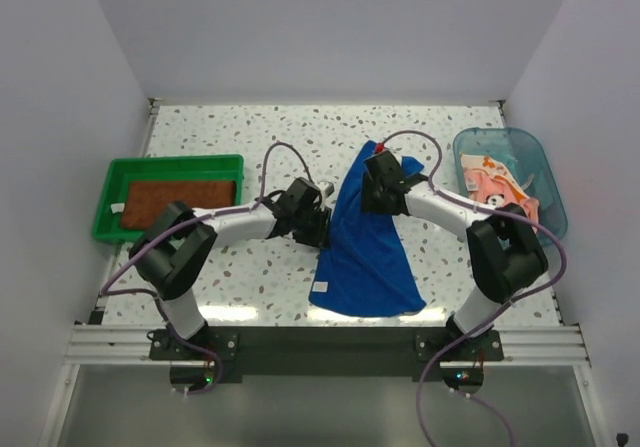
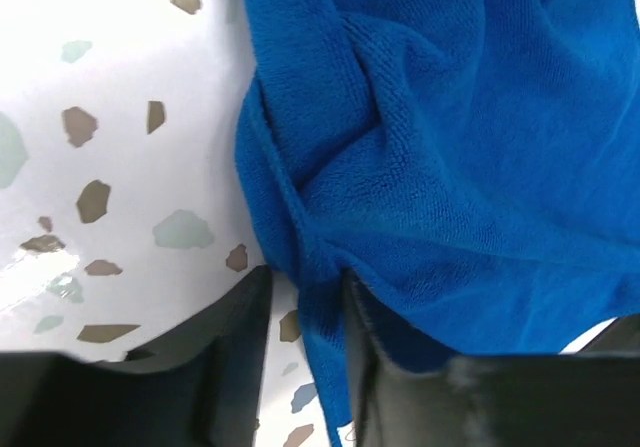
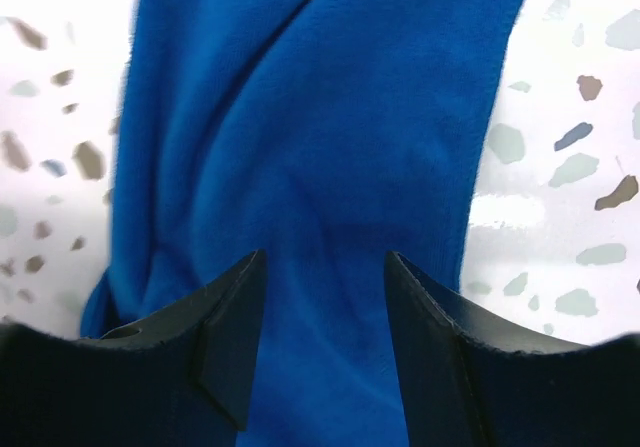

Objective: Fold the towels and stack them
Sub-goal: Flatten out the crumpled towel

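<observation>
Left pincer (image 2: 305, 302), jaws narrow but not yet pinching, straddles a hem of the blue towel (image 2: 450, 167). Right pincer (image 3: 325, 267), half open and empty, hangs over the towel's middle. Step, as judged: taking hold for the fold. Next: close on both edges and lift evenly.

Blue towel (image 1: 365, 242): royal blue, creased and bunched, narrow at upper centre, fanning wide toward lower centre.
Rust-brown towel (image 1: 178, 203): flat rectangle inside green tray (image 1: 110, 182), left of frame.
Pink and orange towels (image 1: 495, 185): crumpled together inside clear tub (image 1: 545, 167), right of frame.
</observation>
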Robot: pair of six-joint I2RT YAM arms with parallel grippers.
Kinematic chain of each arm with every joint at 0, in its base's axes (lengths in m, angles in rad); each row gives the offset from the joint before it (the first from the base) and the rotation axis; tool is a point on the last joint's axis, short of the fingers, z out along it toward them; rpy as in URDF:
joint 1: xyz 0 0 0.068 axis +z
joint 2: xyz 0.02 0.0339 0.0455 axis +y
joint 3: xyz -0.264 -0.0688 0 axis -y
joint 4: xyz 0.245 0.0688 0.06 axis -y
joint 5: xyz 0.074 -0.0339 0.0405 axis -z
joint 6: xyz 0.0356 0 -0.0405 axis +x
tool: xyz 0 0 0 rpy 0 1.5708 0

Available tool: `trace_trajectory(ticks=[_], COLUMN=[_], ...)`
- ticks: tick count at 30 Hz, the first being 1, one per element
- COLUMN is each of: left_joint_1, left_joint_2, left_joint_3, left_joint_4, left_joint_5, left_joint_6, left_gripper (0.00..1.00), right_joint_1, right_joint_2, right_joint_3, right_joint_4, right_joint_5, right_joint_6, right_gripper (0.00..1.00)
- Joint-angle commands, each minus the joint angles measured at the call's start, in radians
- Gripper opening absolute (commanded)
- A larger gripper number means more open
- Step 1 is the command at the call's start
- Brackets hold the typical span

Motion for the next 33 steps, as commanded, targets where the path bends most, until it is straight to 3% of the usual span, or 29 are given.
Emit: trace_trajectory(ticks=[1, 6, 9, 15, 19, 22, 29, 33], left_joint_1=[-0.016, -0.019, -0.019, -0.019, -0.019, -0.028, -0.033, -0.03], left_joint_2=[0.026, -0.04, -0.118, -0.325, -0.477, -0.592, -0.651, -0.609], left_joint_3=[0.015, -0.044, -0.096, -0.252, -0.356, -0.413, -0.245, -0.174], left_joint_4=[0.034, -0.026, -0.109, -0.279, -0.348, -0.336, -0.348, -0.339], left_joint_5=[0.017, -0.04, -0.095, -0.126, -0.019, 0.082, 0.054, -0.056], left_joint_6=[-0.022, -0.038, -0.05, -0.098, -0.153, -0.208, -0.147, -0.119], left_gripper=[0.37, 0.08, 0.01, 0.0, 0.0, 0.11, 0.62, 0.67], right_joint_1=[-0.044, -0.074, -0.078, -0.079, -0.079, -0.079, -0.079, -0.052], right_joint_2=[0.029, -0.029, -0.098, -0.282, -0.475, -0.534, -0.479, -0.274], right_joint_3=[0.002, -0.121, -0.198, -0.366, -0.466, -0.469, -0.241, -0.008], right_joint_4=[0.055, 0.026, -0.038, -0.191, -0.27, -0.313, -0.221, -0.172], right_joint_5=[-0.054, -0.069, -0.065, -0.055, -0.071, -0.066, -0.083, -0.134], right_joint_6=[-0.025, 0.001, 0.026, 0.099, 0.17, 0.179, -0.008, -0.112], right_gripper=[0.54, 0.54, 0.53, 0.54, 0.56, 0.57, 0.57, 0.57])
